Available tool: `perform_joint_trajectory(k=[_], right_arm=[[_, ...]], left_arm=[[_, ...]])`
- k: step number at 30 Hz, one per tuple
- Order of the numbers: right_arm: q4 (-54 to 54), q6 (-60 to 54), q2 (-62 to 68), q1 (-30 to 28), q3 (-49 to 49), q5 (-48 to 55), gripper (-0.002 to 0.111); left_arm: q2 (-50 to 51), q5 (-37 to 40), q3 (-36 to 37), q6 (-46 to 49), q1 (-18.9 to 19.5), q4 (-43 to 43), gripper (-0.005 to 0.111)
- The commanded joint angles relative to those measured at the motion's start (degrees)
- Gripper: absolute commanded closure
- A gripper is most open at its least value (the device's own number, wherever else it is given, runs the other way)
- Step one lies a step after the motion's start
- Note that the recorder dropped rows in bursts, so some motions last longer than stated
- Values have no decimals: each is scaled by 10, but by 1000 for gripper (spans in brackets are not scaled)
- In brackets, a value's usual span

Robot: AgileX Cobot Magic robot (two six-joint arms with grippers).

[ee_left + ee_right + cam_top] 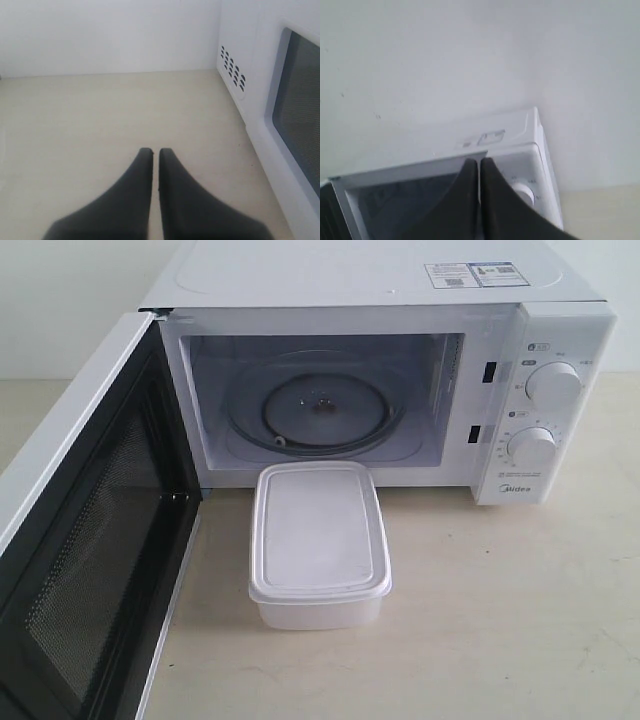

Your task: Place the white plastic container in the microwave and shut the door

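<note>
The white plastic container [318,540] sits lidded on the table just in front of the microwave [560,330], touching its lower front edge. The door [90,540] is swung wide open to the left, and the glass turntable [320,412] shows in the bare cavity. Neither arm appears in the exterior view. My left gripper [155,150] is shut with nothing in it, low over the table beside the door's outer face [295,115]. My right gripper [479,160] is shut and empty, held in the air facing the microwave's upper front [530,160].
Beige tabletop [500,620] stretches to the right of and in front of the container. A white wall [100,35] stands behind the table. Two knobs [552,385] are on the microwave's right panel.
</note>
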Motion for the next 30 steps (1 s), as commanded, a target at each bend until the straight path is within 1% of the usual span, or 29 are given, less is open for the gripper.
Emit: perform_joint_trajectory(k=[1,3,6,10,14,17,20,22,25,27,30], right_arm=[[9,33,-1,-1,-19,-101,108],[9,33,-1,-1,-31,-116,108],[5,24,28,-1,-52,-86,108],[5,-4,109,-1,-78,-95,108],[5,-4,210,-1,-123,-82,108],[6,0,293,-1,-150,-95,108],[7,1,367,-1,-182,-54,108],[7,24,413,-1,-202,-24,108],[8,42,472,-1,-209,-6,108],[8,32,505,6,-209,5,108],[8,14,549,41,-209,1,108]], left_arm=[[-2,0,2,-5,-4,-4,102],[-2,0,2,-5,-4,-4,102],[-2,0,2,-5,-4,-4,102],[-2,0,2,-5,-4,-4,102],[-2,0,2,-5,-4,-4,102],[-2,0,2,-5,-4,-4,102],[-2,0,2,-5,-4,-4,102],[-2,0,2,-5,-4,-4,102],[-2,0,2,-5,-4,-4,102],[-2,0,2,-5,-4,-4,102],[-2,0,2,-5,-4,-4,102]])
